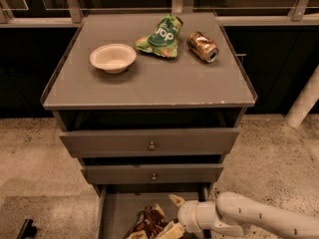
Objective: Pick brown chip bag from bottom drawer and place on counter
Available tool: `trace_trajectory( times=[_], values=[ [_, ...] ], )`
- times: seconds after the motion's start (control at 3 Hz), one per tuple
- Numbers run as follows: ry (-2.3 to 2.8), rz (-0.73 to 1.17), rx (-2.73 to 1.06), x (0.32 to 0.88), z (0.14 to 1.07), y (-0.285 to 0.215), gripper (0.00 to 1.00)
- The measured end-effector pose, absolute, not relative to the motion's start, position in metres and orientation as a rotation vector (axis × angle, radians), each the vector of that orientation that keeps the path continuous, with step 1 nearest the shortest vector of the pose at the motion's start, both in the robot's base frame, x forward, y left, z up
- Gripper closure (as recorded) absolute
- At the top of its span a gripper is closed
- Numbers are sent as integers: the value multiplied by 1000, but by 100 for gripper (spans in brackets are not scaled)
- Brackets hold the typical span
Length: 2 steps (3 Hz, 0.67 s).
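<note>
We found the claw (173,215) low inside the open bottom drawer (116,212), its two fingers spread apart and gripping nothing. The brown chip bag (146,224) lay in that drawer, just left of the claw. The table (164,86) carried a bowl (113,58), a green bag (162,36) and a can (202,46).

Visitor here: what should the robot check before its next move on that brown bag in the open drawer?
1. Lowest grey tray drawer pulled out: ok.
2. Crinkled brown-and-cream foil chip bag lying inside it: ok.
3. White two-finger gripper at the bag, fingers spread: ok.
4. Bag between the fingers: cannot tell.
5. Bare room on flat grey counter before the cream bowl, green bag and copper can: ok.
</note>
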State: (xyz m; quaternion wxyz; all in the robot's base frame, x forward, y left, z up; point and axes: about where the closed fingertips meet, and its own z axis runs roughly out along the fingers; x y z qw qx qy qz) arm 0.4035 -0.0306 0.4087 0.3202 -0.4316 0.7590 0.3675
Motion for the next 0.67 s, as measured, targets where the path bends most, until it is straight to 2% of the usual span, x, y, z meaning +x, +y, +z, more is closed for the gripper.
trace_trajectory(
  times=[0.67],
  values=[
    [1991, 1004, -1113, 403, 389, -3, 0]
  ],
)
